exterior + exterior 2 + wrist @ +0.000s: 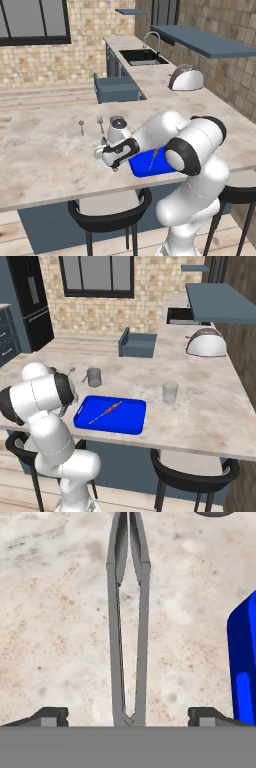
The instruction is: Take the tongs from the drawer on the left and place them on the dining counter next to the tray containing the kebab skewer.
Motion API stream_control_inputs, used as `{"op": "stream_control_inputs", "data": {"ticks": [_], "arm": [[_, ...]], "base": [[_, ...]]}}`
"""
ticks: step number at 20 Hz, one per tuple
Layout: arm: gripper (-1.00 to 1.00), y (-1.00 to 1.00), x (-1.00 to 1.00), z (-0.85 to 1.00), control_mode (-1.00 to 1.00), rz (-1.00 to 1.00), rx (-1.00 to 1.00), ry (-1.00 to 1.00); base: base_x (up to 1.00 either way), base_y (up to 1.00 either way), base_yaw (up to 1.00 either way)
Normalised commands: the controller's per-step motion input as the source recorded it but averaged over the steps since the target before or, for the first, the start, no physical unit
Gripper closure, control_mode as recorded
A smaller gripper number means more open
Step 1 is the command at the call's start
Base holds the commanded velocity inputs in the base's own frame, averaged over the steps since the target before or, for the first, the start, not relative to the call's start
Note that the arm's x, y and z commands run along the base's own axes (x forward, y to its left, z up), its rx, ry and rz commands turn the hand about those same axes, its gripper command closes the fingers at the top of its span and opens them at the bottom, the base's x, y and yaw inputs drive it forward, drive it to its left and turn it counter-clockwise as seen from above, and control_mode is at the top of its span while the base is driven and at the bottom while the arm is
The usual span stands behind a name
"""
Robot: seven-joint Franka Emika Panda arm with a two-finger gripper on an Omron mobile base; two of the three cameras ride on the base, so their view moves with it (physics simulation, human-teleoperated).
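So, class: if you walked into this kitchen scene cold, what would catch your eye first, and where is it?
The bright blue tray near the front edge of the beige dining counter, with a thin kebab skewer lying on it. Next, the white arm bent low over the counter to the tray's left. In the hand view, the grey tongs lie flat on the stone between the gripper's wide-open tips, with the tray alongside.

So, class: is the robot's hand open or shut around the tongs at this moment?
Open. In the hand view the fingertips stand wide apart, clear of the tongs, which lie flat on the dining counter beside the tray.
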Motion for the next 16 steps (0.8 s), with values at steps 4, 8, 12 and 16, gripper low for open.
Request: {"op": "stream_control_inputs", "data": {"ticks": [4, 8, 12, 16], "arm": [[-1.0, -0.15, -0.56, 1.0, -1.0, 0.0, 0.02, -0.04], [-1.0, -0.24, -0.94, 1.0, -1.0, 0.0, 0.0, -0.19], [-1.0, -0.5, -1.0, 1.0, -1.0, 0.0, 0.0, -0.36], [-1.0, -0.62, -1.0, 1.0, -1.0, 0.0, 0.02, -0.37]], "base": [[0.0, 0.0, 0.0], [0.0, 0.0, 0.0], [0.0, 0.0, 0.0], [0.0, 0.0, 0.0]]}}
